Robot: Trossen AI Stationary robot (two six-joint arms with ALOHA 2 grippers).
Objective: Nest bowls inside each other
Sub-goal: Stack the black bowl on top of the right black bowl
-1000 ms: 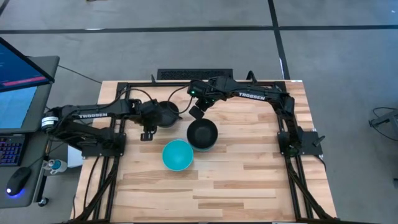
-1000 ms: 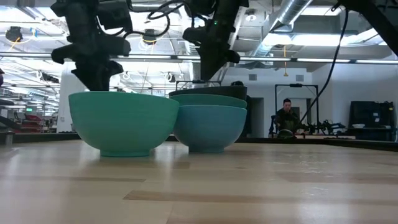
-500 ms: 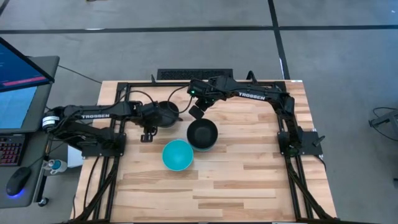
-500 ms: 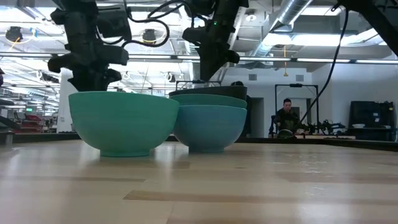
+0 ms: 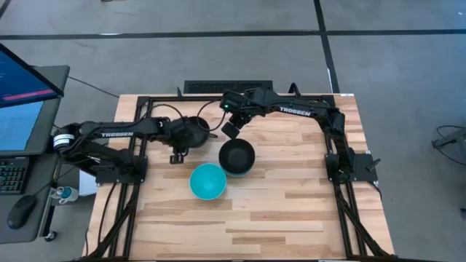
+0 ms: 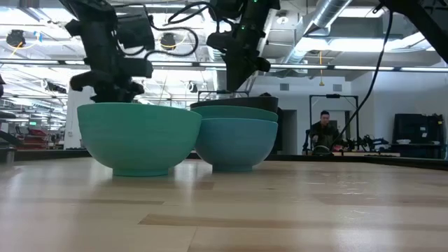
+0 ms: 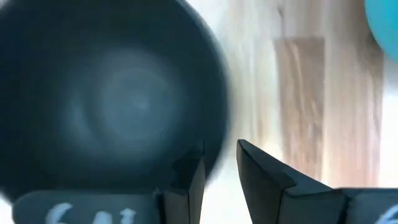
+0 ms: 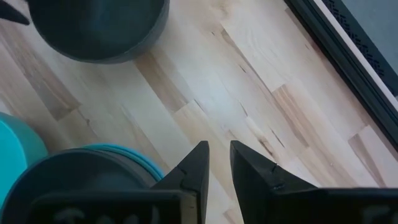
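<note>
Two black bowls [image 5: 237, 155] [image 5: 192, 132], two cyan-blue bowls [image 5: 207, 181] [image 6: 235, 142], one teal-green bowl [image 6: 238, 112].

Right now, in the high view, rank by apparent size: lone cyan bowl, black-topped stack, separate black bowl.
Tied largest: lone cyan bowl and black-topped stack; they look alike, so not ranked.
Smallest: separate black bowl, slightly smaller-looking, but the left arm covers part, so unsure.
</note>
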